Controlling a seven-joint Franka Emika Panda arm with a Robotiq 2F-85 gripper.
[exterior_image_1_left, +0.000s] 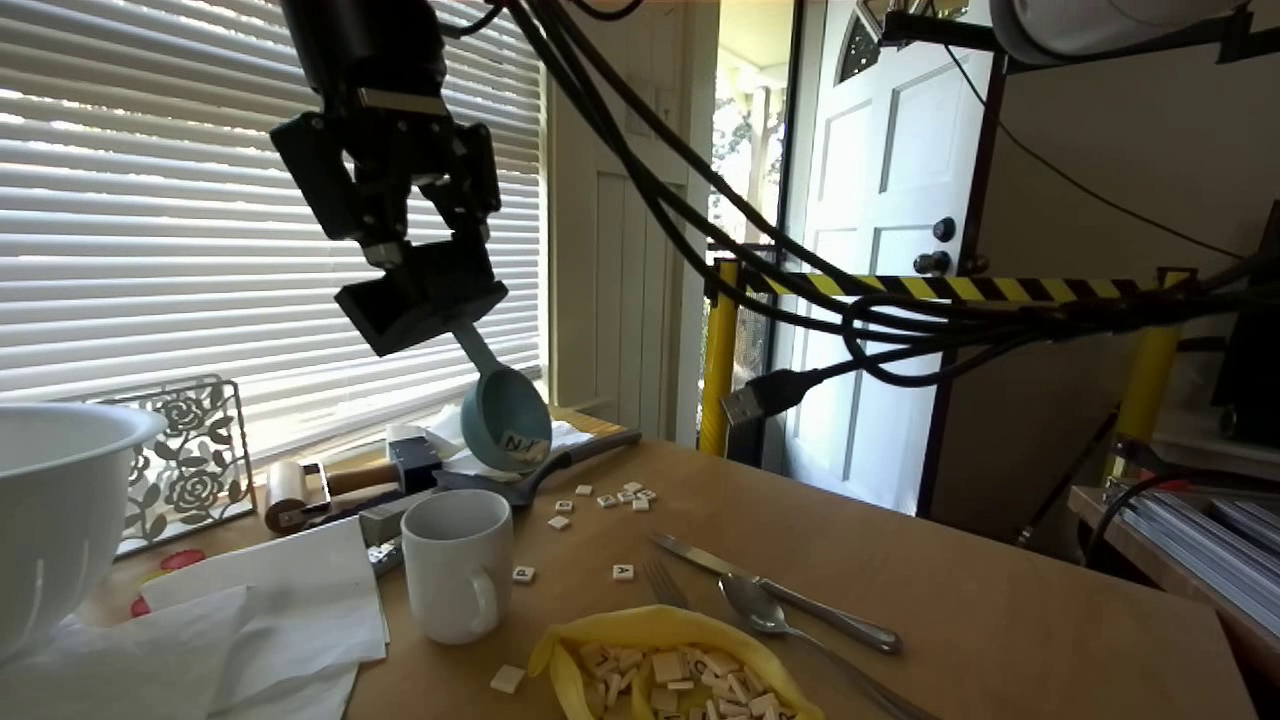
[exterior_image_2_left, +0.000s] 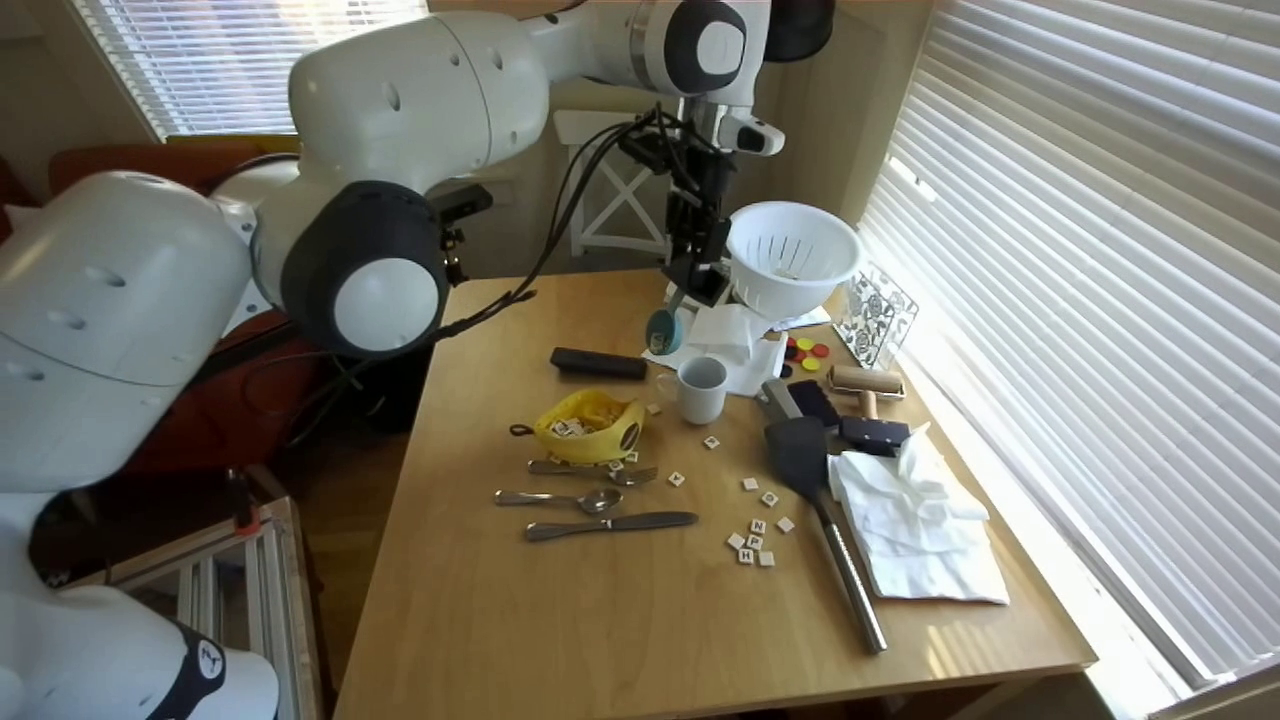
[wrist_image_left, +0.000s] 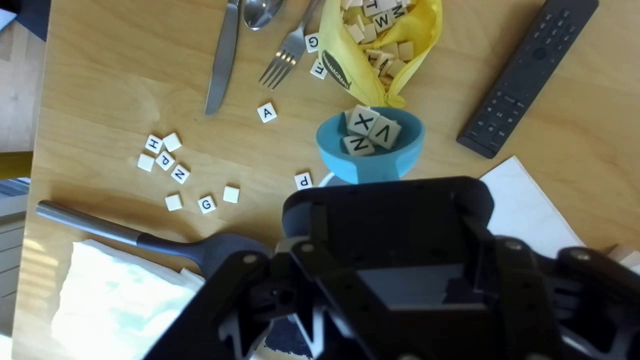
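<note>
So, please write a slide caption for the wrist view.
Black fingers hold a blue scoop of letter tiles above the table.

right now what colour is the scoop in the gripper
The scoop is blue; the wrist view shows it best.

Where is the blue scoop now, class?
In the wrist view, the blue scoop appears just right of centre, held in the jaws, pictured below the yellow pouch.
</note>
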